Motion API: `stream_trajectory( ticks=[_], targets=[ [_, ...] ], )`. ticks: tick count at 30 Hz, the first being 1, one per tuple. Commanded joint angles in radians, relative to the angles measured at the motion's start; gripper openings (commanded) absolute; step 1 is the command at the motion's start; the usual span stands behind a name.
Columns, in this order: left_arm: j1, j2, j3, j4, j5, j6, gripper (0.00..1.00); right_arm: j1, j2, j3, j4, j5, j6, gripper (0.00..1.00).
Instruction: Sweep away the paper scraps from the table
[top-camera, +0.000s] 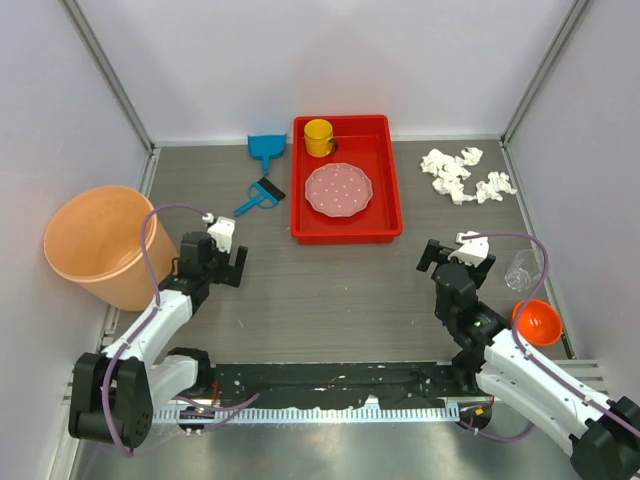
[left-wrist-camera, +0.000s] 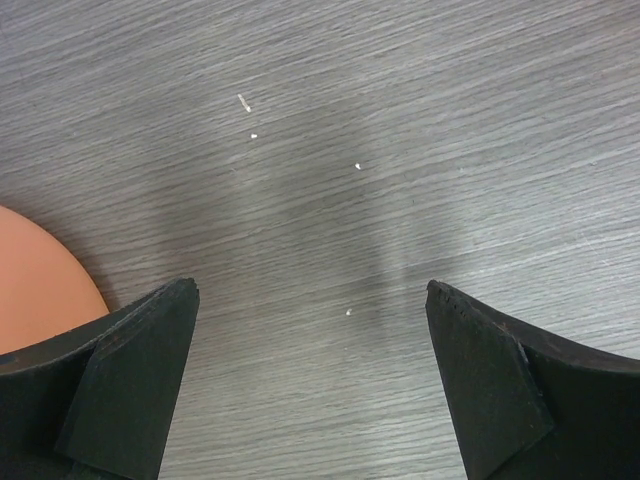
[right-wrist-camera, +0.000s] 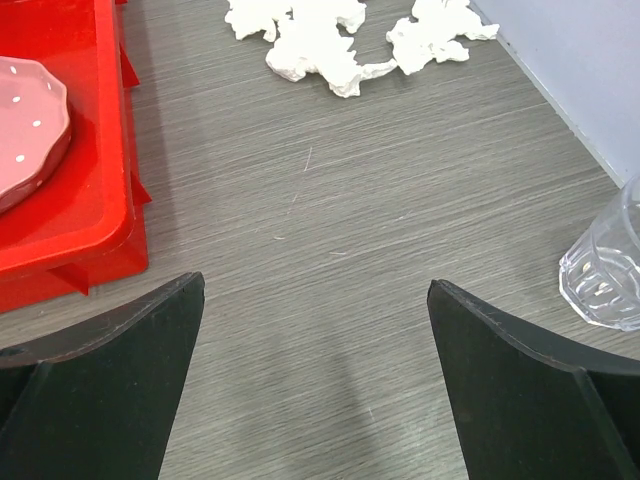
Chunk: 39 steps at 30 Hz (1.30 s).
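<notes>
Several crumpled white paper scraps (top-camera: 462, 174) lie in a cluster at the far right of the grey-brown wood-grain table (top-camera: 320, 285); they also show at the top of the right wrist view (right-wrist-camera: 320, 40). My right gripper (top-camera: 452, 253) is open and empty, well short of the scraps, over bare table (right-wrist-camera: 315, 290). My left gripper (top-camera: 222, 255) is open and empty over bare table (left-wrist-camera: 312, 290), next to the orange bucket. A blue dustpan (top-camera: 266, 149) and a blue brush (top-camera: 258, 195) lie at the far middle-left, left of the red tray.
An orange bucket (top-camera: 100, 245) stands at the left edge; its side shows in the left wrist view (left-wrist-camera: 40, 280). A red tray (top-camera: 345, 180) holds a pink dotted plate (top-camera: 339, 189) and a yellow cup (top-camera: 319, 137). A clear glass (top-camera: 520, 270) and an orange bowl (top-camera: 537, 322) sit at the right.
</notes>
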Motion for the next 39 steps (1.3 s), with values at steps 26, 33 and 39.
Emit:
stream_trajectory(
  ticks=[26, 33, 39],
  targets=[
    [0.004, 0.593, 0.794, -0.481, 0.150, 0.133, 0.92, -0.002, -0.021, 0.003, 0.035, -0.006, -0.024, 0.99],
    [0.004, 0.952, 1.143, -0.649, 0.111, 0.121, 0.83, -0.002, -0.046, -0.002, 0.028, -0.014, -0.022, 0.99],
    [0.005, 1.091, 1.292, -0.727, 0.075, 0.117, 0.76, -0.004, -0.057, 0.001, 0.018, -0.014, -0.019, 0.99]
  ],
)
